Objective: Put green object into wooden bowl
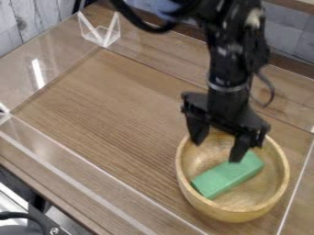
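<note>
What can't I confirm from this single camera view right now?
- Far inner wall of the wooden bowl: hidden behind the open gripper above it.
- Underside of the green object: whether it lies flat on the bowl's floor or leans on the wall cannot be told.
- Arm's upper part: cut off by the top edge.
- Fingertips: blurred, detail lost.

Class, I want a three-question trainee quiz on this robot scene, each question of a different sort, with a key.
1. True or false: the flat bright green rectangular block lies inside the round light wooden bowl.
2. The black end effector is: A) open, B) shut on the block.
3. Fill in: the bowl stands on a ____ tabletop.

Key: 1 true; 2 A; 3 wooden.
</note>
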Tool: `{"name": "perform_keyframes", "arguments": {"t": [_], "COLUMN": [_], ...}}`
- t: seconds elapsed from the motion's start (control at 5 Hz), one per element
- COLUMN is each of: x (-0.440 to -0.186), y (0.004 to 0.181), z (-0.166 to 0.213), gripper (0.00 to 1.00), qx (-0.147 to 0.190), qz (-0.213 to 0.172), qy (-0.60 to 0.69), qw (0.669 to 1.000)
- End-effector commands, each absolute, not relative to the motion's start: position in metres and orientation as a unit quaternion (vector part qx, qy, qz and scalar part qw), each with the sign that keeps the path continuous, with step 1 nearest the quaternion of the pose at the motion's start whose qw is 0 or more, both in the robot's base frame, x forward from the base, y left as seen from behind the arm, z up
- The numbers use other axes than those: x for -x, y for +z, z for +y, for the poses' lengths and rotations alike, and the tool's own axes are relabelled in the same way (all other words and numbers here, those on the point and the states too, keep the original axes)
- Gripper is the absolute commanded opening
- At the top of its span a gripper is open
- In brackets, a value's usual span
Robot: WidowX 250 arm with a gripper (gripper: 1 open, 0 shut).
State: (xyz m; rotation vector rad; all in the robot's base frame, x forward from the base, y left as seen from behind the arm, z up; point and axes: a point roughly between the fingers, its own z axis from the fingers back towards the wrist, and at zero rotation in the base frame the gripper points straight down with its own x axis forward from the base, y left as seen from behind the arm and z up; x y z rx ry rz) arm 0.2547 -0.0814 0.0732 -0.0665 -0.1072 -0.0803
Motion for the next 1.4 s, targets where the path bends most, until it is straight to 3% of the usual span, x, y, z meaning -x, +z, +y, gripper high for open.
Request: {"name": "perform_keyframes", "arguments": {"t": [0.0,0.2,1.0,1.2], "x": [-0.263,-0.263,-0.262,-0.263], "y": [0.08,0.072,0.109,0.096], "z": [-0.088,-0.093,-0.105,-0.113], "gripper": [1.0,1.0,1.0,1.0], "qx": [0.043,0.043,0.04,0.039], "qz": [-0.082,-0.076,-0.064,-0.061], "qy": [-0.063,-0.087,-0.107,-0.11], "qw": [0.994,0.992,0.991,0.991]}}
